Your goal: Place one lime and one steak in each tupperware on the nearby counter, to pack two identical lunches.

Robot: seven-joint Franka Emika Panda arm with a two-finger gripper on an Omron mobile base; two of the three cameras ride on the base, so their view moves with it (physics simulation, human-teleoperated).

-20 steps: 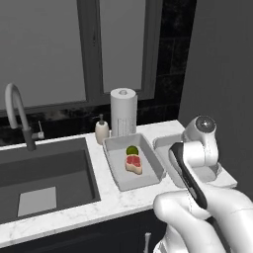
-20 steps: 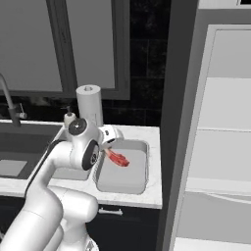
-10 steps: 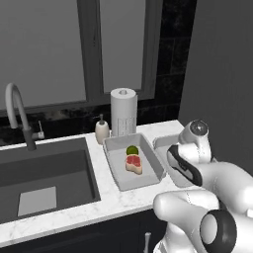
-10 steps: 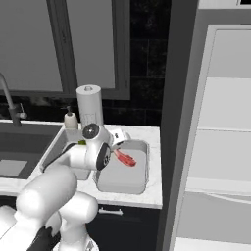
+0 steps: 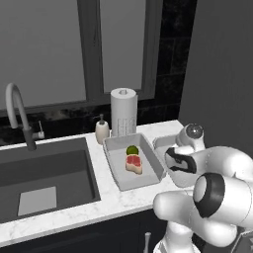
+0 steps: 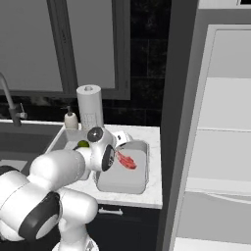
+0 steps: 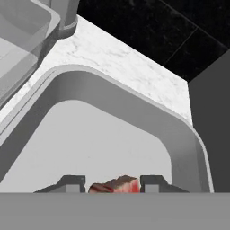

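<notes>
My gripper [image 7: 113, 184] hangs low over the right tupperware [image 7: 134, 108], near its far corner. The flat pink-red steak [image 7: 114, 185] sits between the fingertips [image 7: 72, 183] with a thin gap on each side, so the jaws stand slightly open. From the right base, the same steak [image 6: 126, 161] shows just above the floor of that tupperware [image 6: 122, 181], at the hand. The left tupperware [image 5: 118, 168] holds a lime [image 5: 131, 149] and the thicker steak [image 5: 133, 164]. My arm covers most of the right tupperware [image 5: 163, 142] in the left base view.
A paper towel roll [image 5: 123, 111] and a soap bottle [image 5: 102, 131] stand behind the trays. The dark sink [image 5: 44, 173] with its faucet [image 5: 17, 113] lies to the left. A tall white fridge [image 6: 220, 137] closes off the right end of the counter [image 6: 152, 142].
The arm has folded lower and closer over the right tupperware, bringing the flat steak down into it. The jaws have parted a little around the steak.
</notes>
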